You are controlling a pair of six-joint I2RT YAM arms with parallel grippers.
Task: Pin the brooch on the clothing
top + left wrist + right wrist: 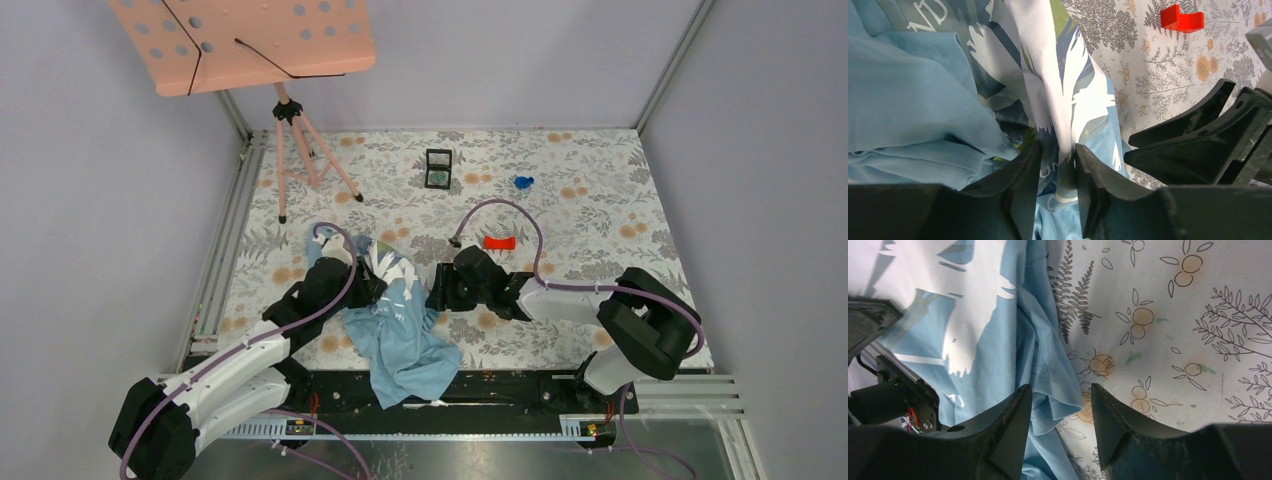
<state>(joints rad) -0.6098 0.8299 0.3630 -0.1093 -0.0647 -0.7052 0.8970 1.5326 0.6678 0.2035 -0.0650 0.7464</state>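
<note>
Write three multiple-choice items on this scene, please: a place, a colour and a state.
1. Where is the red block? A on the T-shirt; B on the floral tablecloth, beyond the right gripper; C on the music stand.
2. What colour is the music stand's desk? A green; B salmon pink; C black.
3. How is the left gripper? A closing on a T-shirt fold; B open over bare cloth; C holding the red block.
Key: 1B, it lies on the print; 2B, the perforated desk is pink; 3A, fabric sits between its fingers.
</note>
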